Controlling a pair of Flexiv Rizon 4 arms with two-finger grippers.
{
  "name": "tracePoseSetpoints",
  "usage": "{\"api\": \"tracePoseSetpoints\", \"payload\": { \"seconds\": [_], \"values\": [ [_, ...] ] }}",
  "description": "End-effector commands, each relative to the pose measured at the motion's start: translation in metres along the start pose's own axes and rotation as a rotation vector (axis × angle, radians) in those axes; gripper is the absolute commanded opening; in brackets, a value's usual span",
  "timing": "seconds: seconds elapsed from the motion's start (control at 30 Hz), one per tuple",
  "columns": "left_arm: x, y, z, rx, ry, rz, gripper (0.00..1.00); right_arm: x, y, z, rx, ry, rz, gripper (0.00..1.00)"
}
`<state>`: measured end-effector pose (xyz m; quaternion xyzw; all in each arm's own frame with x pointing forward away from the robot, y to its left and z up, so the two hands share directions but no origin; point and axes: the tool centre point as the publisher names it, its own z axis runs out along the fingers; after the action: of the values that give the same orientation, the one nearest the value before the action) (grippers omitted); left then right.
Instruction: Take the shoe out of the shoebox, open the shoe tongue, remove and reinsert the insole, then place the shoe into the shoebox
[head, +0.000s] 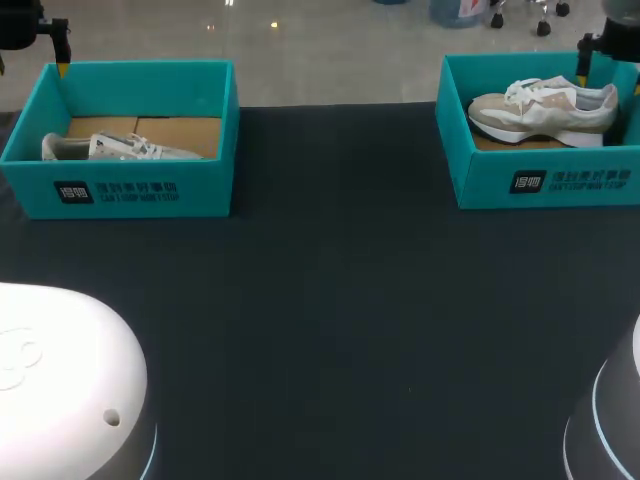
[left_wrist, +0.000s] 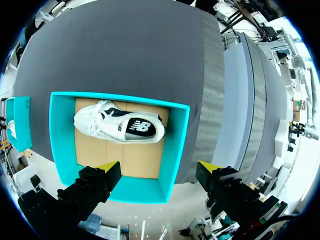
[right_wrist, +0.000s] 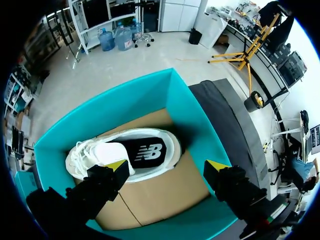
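A dark table (head: 320, 300) carries two teal boxes, well apart: the left box (head: 120, 190) at upper left of the head view and the right box (head: 545, 185) at upper right. Each holds one pale shoe on brown card, the left shoe (head: 125, 148) and the right shoe (head: 545, 108). Neither is out yet, and both lie lengthwise across the frame. The left hand (left_wrist: 159, 167) hangs above the left box's far side, the right hand (right_wrist: 166, 165) above the right box's far side, so each is nearer its own shoe. Both hands have fingers apart and hold nothing. From either wrist the shoe lies ahead of the hand, its long axis roughly along the line between the fingertips. A grasp across the shoe's width would likely need a wrist turn.
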<state>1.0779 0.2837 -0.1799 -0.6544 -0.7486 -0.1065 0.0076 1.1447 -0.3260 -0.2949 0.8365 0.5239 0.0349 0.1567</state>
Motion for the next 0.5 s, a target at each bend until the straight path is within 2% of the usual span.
{"api": "tracePoseSetpoints", "payload": {
  "seconds": [0.03, 0.33, 0.4, 0.43, 0.5],
  "values": [
    [0.0, 0.0, -0.001, 0.0, 0.003, 0.0, 1.0, 0.001, 0.011, 0.015, 0.065, -0.004, 0.01, 1.0],
    [0.0, 0.0, -0.001, 0.0, 0.003, 0.0, 1.0, -0.008, 0.012, 0.037, 0.096, -0.001, 0.016, 1.0],
    [0.0, 0.0, -0.001, 0.0, 0.003, 0.0, 1.0, -0.009, 0.013, 0.041, 0.097, -0.001, 0.018, 0.69],
    [0.0, 0.0, -0.001, 0.0, 0.003, 0.0, 1.0, -0.008, 0.013, 0.043, 0.099, -0.004, 0.018, 0.61],
    [0.0, 0.0, -0.001, 0.0, 0.003, 0.0, 1.0, -0.008, 0.013, 0.046, 0.102, -0.006, 0.016, 0.64]
  ]
}}
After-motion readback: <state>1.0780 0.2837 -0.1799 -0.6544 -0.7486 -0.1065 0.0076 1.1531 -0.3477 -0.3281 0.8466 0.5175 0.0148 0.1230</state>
